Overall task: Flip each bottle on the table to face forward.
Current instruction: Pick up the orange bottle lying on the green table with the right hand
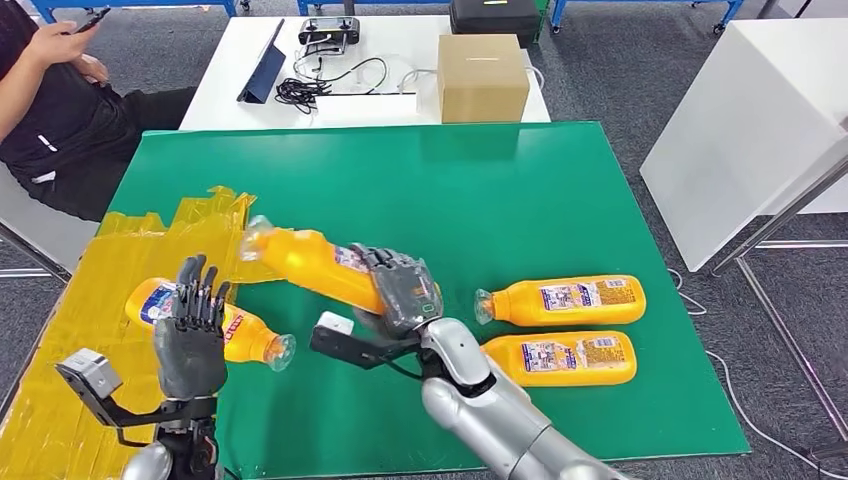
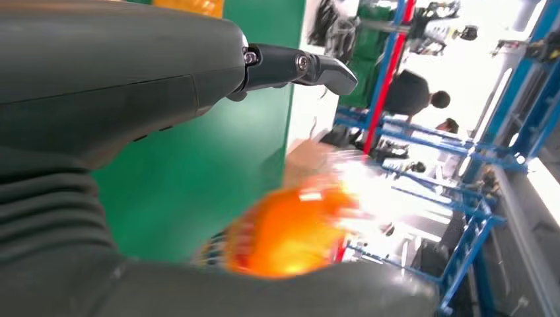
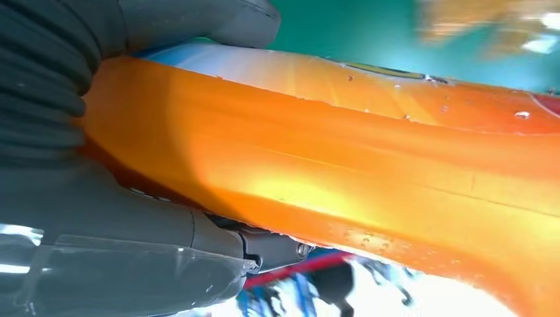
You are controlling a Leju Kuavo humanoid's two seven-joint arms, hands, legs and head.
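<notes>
My right hand [image 1: 400, 290] grips an orange bottle [image 1: 305, 259] by its body and holds it above the green table [image 1: 480, 190], cap end pointing left and away; the same bottle [image 3: 370, 165] shows close up in the right wrist view. My left hand [image 1: 190, 330] is raised with fingers spread, holding nothing, just in front of another orange bottle [image 1: 245, 335] lying on the table with its cap to the right. A blurred orange bottle [image 2: 290, 231] shows past my left hand [image 2: 119, 79]. Two more bottles [image 1: 565, 300] [image 1: 565, 358] lie side by side at the right.
Crumpled yellow sheeting [image 1: 90, 300] covers the table's left side. Behind stands a white table [image 1: 390, 95] with a cardboard box [image 1: 482, 77], cables and a tablet. A person [image 1: 50, 110] sits at the far left. A white panel [image 1: 740, 130] stands to the right.
</notes>
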